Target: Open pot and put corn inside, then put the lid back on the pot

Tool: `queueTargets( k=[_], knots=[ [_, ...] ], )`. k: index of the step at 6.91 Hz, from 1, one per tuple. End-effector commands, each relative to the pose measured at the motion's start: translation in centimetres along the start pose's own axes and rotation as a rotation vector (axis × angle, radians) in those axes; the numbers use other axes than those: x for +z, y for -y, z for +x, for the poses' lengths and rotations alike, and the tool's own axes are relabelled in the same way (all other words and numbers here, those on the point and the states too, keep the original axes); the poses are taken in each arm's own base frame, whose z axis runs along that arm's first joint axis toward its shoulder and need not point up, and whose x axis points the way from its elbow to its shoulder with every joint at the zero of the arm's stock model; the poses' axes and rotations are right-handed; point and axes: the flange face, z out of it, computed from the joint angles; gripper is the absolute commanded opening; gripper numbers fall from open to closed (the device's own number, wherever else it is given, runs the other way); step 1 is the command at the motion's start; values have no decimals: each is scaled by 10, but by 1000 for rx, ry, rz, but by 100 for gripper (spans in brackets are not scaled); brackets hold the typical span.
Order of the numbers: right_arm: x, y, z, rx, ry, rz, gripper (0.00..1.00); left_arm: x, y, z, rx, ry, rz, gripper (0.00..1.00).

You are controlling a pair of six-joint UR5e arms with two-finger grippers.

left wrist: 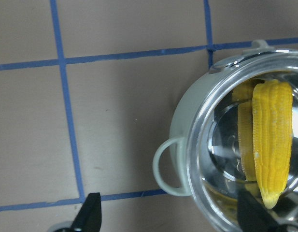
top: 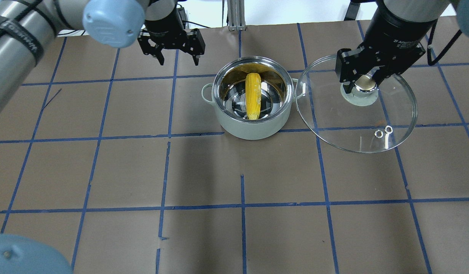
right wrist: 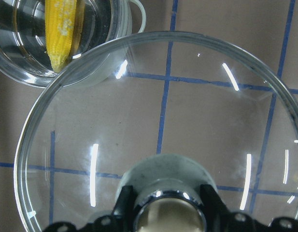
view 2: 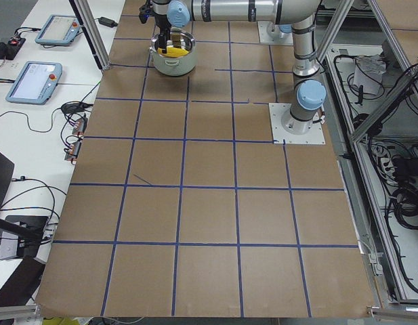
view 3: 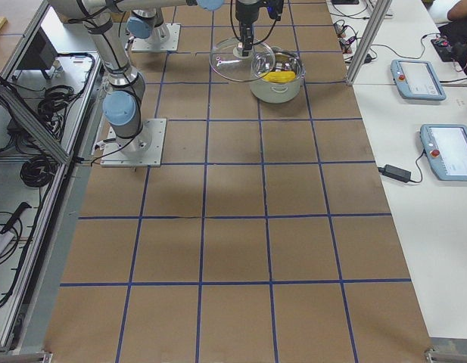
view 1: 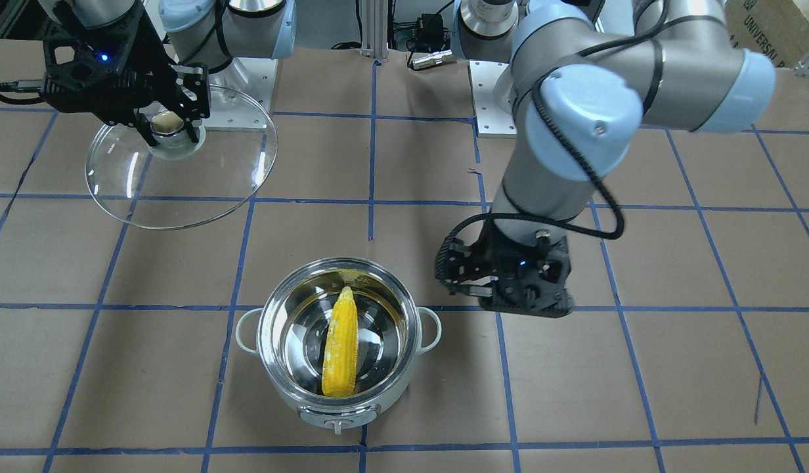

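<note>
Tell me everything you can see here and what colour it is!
Pot: one, pale mint-white outside, shiny steel inside, on the table, lid off.
Corn: one, yellow, lying inside the pot.
Lid: one, clear glass with a pale knob, held beside the pot on the robot's right.
Table: one, brown with blue grid lines.
Control screens: two, grey-blue, on the white side bench.
Left gripper: one, black, open and empty, beside the pot.
Right gripper: one, black, shut on the lid's knob.
</note>
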Motion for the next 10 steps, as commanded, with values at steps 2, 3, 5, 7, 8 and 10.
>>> queueTargets(
  k=[2, 3, 5, 7, 8, 10],
  knots=[
    [52, 61, -44, 21, -4, 52, 8, -66, -110, -90, -100, 50, -43, 100],
    [76, 80, -75, 30, -11, 58, 8, -82, -114, -84, -90, 76, -43, 100],
    [107, 112, -110, 26, 1, 31, 8, -96, -99, -57, -53, 76, -34, 100],
    [128, 145, -133, 25, 1, 24, 8, -92, -97, -53, -46, 68, -43, 100],
    [139, 162, -136, 23, 0, 18, 8, -99, -108, -59, -37, 57, -29, 100],
    [155, 173, -144, 19, 0, 24, 8, -100, -115, -58, -55, 40, -16, 100]
  ],
)
